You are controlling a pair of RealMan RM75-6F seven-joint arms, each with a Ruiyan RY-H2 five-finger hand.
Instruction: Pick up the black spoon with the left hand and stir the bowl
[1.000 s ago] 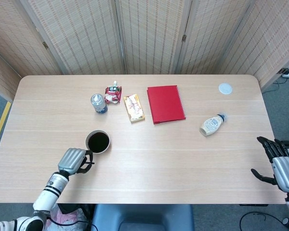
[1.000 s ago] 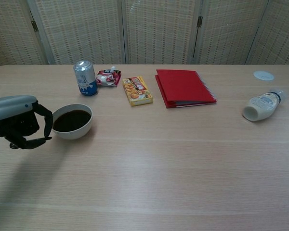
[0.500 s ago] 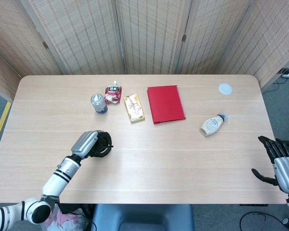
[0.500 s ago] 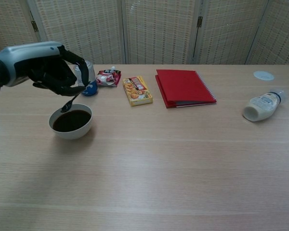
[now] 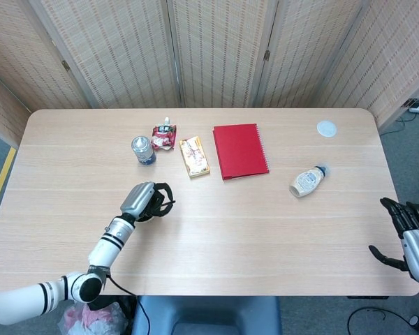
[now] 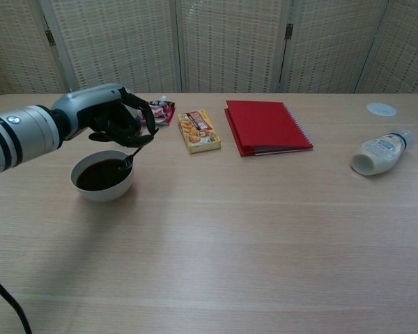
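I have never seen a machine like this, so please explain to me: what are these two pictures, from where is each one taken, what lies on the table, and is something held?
This is a robot with two arms, each ending in a hand with fingers. One picture looks down from its head, the other looks forward from its chest.

The left hand holds a black spoon, its tip at the dark liquid in a white bowl. The right hand waits at the table's edge, open and holding nothing.

On the wooden table also lie a drink can, a red snack pouch, a yellow snack box, a red notebook, a pale bottle on its side and a small white disc.
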